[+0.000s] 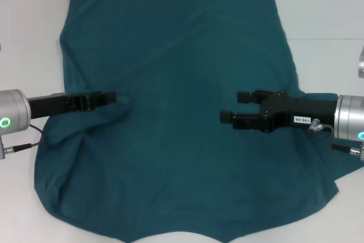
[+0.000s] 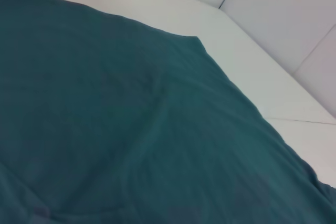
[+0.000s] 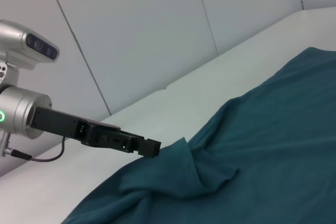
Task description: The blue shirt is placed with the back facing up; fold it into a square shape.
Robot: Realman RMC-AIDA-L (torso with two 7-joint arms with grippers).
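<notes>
Our left gripper (image 1: 120, 97) hovers over a fold of the blue shirt (image 1: 182, 83) at its left edge, and the cloth lies on the table below the tips. We see the shirt spread flat on the white table (image 1: 318, 4), covering most of it. Our right gripper (image 1: 230, 106) hovers over the right half of the shirt, its fingers spread apart, holding nothing, well apart from the left one.
</notes>
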